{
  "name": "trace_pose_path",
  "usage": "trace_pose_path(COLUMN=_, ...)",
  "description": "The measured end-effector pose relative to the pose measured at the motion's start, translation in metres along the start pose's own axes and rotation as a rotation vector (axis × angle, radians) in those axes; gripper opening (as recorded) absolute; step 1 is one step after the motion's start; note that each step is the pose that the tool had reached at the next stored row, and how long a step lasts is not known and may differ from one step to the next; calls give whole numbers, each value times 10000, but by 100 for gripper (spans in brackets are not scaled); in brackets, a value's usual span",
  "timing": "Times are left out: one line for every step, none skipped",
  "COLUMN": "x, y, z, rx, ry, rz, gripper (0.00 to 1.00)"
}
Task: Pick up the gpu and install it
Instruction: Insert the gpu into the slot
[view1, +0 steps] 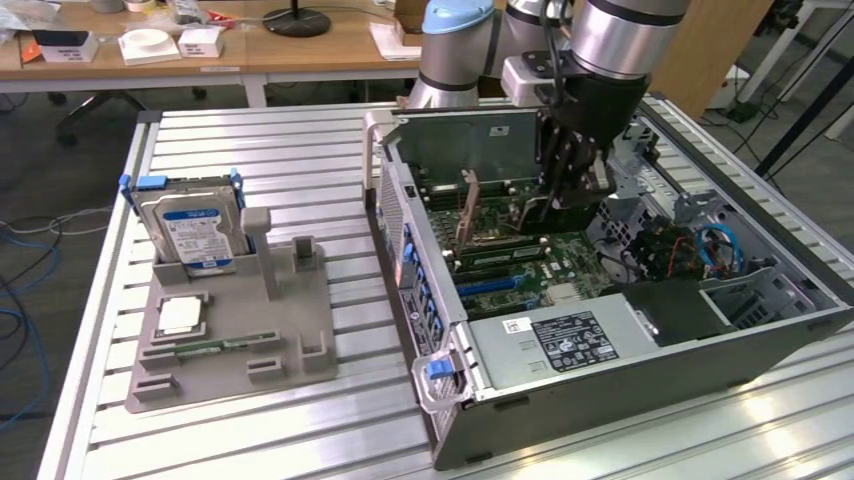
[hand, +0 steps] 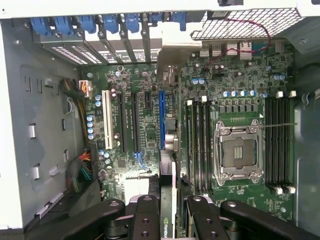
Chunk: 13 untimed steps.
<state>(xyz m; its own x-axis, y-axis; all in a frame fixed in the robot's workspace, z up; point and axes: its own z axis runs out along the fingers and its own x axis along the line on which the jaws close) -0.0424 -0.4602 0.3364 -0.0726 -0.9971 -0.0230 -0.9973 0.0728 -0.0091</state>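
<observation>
The gpu (hand: 168, 197) is seen edge-on in the wrist view as a thin dark card with a green logo, clamped between my two black fingers (hand: 145, 216). My gripper (hand: 169, 220) is shut on it. The card hangs over the green motherboard (hand: 135, 85), roughly in line with the blue expansion slot (hand: 161, 120) and close to it. Its far end reaches toward the slot openings at the case's rear wall. In the exterior view my gripper (view1: 577, 185) is lowered into the open computer case (view1: 400, 260), and the gpu (view1: 470, 208) stands upright above the board.
A grey fixture (view1: 234, 330) on the slatted aluminium table holds a silver hard drive (view1: 194, 228), a processor chip (view1: 180, 315) and a green memory stick (view1: 214, 346). Inside the case are the power supply (view1: 567, 340), the empty processor socket (hand: 237, 150), memory slots (hand: 279, 145) and cable bundles (hand: 80, 170).
</observation>
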Motion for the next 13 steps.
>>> trace_pose_path(x=0, y=0, z=3, rx=0, ry=1, rz=0, gripper=26)
trace_pose_path(x=0, y=0, z=5, rx=0, ry=1, rz=0, gripper=26)
trace_pose_path(x=0, y=0, z=8, rx=0, ry=0, rz=0, gripper=26)
trace_pose_path(x=0, y=0, z=11, rx=0, ry=0, rz=0, gripper=26)
trace_pose_path(x=0, y=0, z=13, rx=0, ry=1, rz=0, gripper=26)
trace_pose_path(x=1, y=0, z=14, rx=-1, ry=1, rz=0, gripper=26)
trace_pose_path(x=1, y=0, z=15, rx=-1, ry=2, rz=0, gripper=26)
trace_pose_path(x=1, y=0, z=16, rx=-1, ry=2, rz=0, gripper=26)
trace_pose_path(x=1, y=0, z=16, rx=0, ry=1, rz=0, gripper=26)
trace_pose_path(x=1, y=0, z=17, rx=0, ry=0, rz=0, gripper=26)
trace_pose_path(x=1, y=0, z=16, rx=0, ry=1, rz=0, gripper=26)
trace_pose_path(x=1, y=0, z=17, rx=0, ry=1, rz=0, gripper=26)
trace_pose_path(x=1, y=0, z=17, rx=0, ry=0, rz=0, gripper=26)
